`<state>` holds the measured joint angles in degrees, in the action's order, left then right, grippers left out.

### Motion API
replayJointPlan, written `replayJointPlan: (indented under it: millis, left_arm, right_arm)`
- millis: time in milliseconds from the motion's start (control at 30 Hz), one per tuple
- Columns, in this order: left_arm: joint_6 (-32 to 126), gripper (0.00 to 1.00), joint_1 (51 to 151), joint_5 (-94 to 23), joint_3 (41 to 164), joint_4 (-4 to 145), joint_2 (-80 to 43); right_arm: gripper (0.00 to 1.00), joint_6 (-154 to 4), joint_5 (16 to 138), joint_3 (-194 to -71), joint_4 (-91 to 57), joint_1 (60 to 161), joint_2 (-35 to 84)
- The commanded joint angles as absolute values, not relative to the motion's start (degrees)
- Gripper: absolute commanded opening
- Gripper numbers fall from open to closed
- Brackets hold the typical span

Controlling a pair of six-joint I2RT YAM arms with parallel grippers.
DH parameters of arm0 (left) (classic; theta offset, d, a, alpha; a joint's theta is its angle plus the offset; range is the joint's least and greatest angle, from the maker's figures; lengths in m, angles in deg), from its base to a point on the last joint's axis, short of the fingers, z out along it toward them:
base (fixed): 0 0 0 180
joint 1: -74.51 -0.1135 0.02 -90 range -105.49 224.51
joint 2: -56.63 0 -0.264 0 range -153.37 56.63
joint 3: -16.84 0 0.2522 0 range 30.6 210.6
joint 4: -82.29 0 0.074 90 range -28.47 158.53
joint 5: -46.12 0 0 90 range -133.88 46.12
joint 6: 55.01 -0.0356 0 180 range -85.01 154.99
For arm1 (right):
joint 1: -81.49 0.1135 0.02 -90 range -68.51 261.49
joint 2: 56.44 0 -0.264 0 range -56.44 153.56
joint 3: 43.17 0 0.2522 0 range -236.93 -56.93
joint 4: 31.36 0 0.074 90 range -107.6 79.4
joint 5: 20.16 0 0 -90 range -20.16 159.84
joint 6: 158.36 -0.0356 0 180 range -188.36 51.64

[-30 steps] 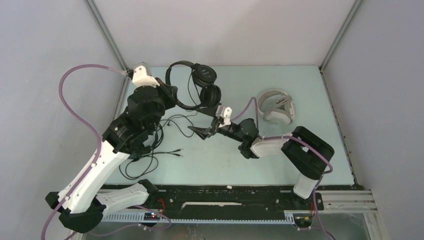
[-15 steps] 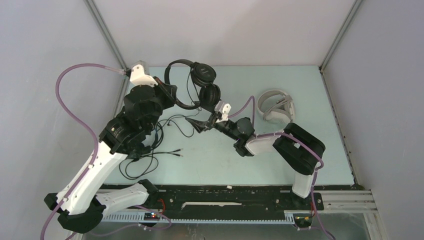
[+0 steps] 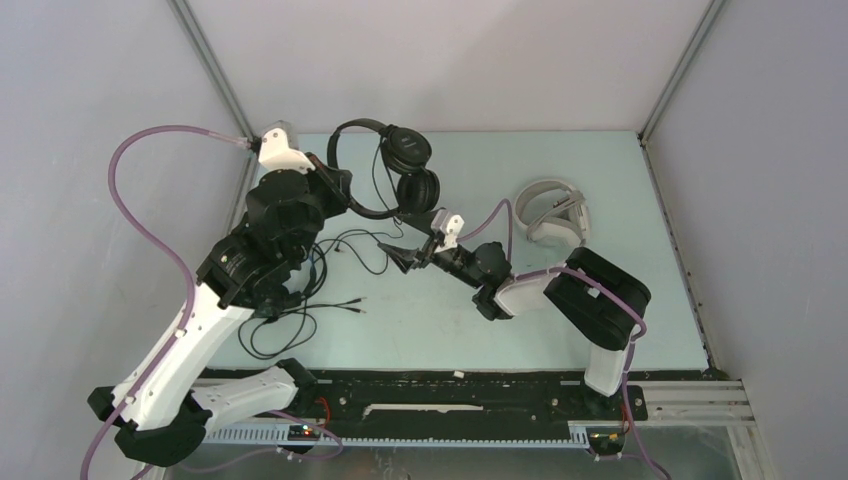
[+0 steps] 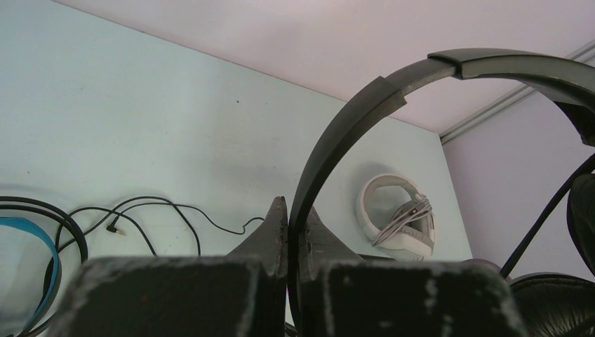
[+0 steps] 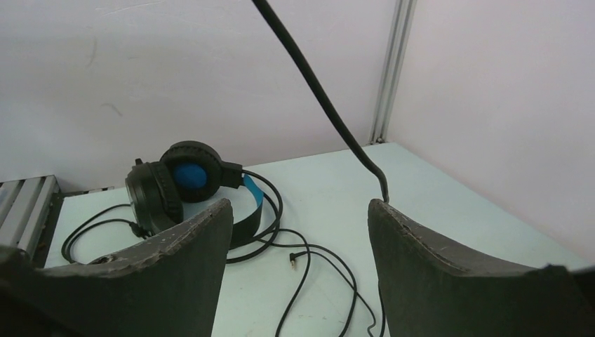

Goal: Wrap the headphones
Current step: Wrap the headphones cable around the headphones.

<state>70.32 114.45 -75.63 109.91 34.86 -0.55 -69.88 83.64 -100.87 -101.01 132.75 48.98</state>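
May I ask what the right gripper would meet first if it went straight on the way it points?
Likely the black cable hanging just ahead of the right gripper, close by one finger; beyond it lies the blue-lined headset. Depth is unclear.

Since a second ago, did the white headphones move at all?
No, the white headphones have stayed put. They lie at the same spot below the table's far right corner as before.
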Motion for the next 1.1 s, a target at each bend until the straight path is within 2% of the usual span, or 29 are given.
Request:
replayJointPlan:
  millis: [0, 233, 567, 800, 1067]
  left_arm:
    - [69.8, 0.00, 114.3, -77.2, 114.1, 37.6, 1.0]
    - [69.3, 0.00, 114.3, -77.8, 114.1, 37.4, 1.2]
    - [69.3, 0.00, 114.3, -77.7, 113.8, 37.6, 1.3]
    - [69.6, 0.00, 114.3, -76.9, 113.8, 37.2, 1.7]
    - [70.2, 0.00, 114.3, -76.0, 113.4, 36.2, 2.3]
  right_arm:
    - [0.72, -68.7, 80.4, -100.4, -104.6, 133.0, 46.3]
    - [0.72, -66.5, 72.1, -98.5, -104.6, 134.4, 45.2]
    - [0.73, -64.5, 71.8, -97.7, -104.7, 134.7, 44.4]
    - [0.74, -61.8, 75.8, -99.5, -104.7, 134.5, 44.8]
    - [0.73, -63.7, 85.9, -102.4, -104.6, 132.2, 46.7]
